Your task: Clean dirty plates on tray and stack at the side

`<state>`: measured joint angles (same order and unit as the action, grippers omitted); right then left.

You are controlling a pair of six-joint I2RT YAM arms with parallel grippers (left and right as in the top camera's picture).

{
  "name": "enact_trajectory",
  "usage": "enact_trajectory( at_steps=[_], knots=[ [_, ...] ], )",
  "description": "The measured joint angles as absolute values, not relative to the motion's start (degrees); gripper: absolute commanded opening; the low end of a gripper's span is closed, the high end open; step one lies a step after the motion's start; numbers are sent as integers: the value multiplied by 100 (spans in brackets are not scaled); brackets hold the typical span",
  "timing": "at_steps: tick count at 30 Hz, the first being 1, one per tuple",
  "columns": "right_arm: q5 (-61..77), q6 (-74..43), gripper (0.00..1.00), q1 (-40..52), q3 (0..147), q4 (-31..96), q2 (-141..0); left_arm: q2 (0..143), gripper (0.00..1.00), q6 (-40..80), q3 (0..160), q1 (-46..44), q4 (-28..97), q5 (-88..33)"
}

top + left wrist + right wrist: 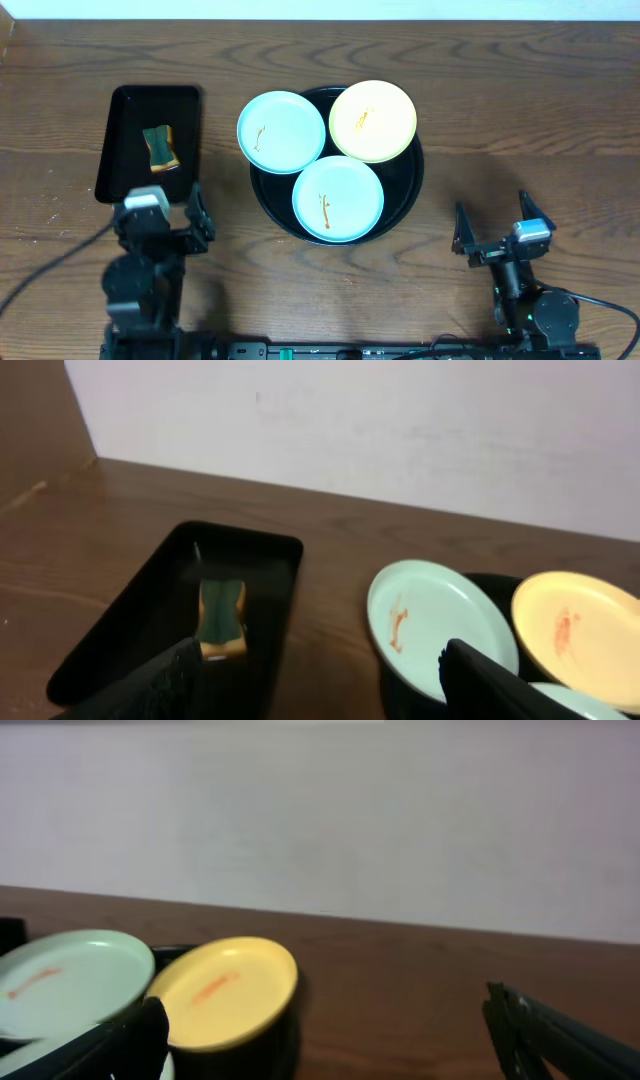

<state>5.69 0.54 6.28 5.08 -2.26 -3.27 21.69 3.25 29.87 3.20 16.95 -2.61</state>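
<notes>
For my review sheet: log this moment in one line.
plates: three, dirty, on tray | sponge: untouched | left pincer: open | right pincer: open

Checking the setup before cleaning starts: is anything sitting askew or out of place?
Two plates overhang the tray: the left blue-green plate sticks past its left rim, the yellow plate past its far rim.

The plates (338,198) hide most of the tray (405,190). In my left wrist view, the nearest plate (600,705) is cut off at the bottom corner.
</notes>
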Motion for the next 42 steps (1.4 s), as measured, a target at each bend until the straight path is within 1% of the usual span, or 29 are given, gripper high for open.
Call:
enact_trajectory(
  at_steps=[6, 11, 14, 17, 25, 28, 35, 38, 42],
  knots=[
    [760, 47, 99, 628, 1190, -242, -1090, 3437, 76, 325, 4311, 320, 2508, -322],
    [1070, 45, 99, 628, 2069, -183, -2237, 4453, 76, 325, 5566, 320, 3492, -344],
    [1341, 45, 99, 628, 2692, 45, -3002, 5070, 76, 327, 6388, 320, 4329, -357],
    [1594, 21, 99, 628, 3365, 469, -3763, 5701, 76, 340, 7203, 320, 5162, -357],
    [2053, -78, 99, 628, 5439, 2687, -5931, 7450, 76, 454, 9216, 320, 7113, -357],
    [2123, -93, 99, 628, 5942, 3122, -6514, 7878, 76, 456, 9463, 320, 7260, -360],
    [2169, -95, 99, 628, 6139, 3044, -7360, 8600, 76, 454, 9465, 320, 7140, -373],
    [2180, -95, 99, 628, 6139, 3022, -7555, 8879, 71, 353, 9465, 322, 6965, -338],
    [2193, -97, 98, 628, 6139, 3024, -7614, 9227, 69, -84, 9465, 423, 6718, -294]
  ],
)
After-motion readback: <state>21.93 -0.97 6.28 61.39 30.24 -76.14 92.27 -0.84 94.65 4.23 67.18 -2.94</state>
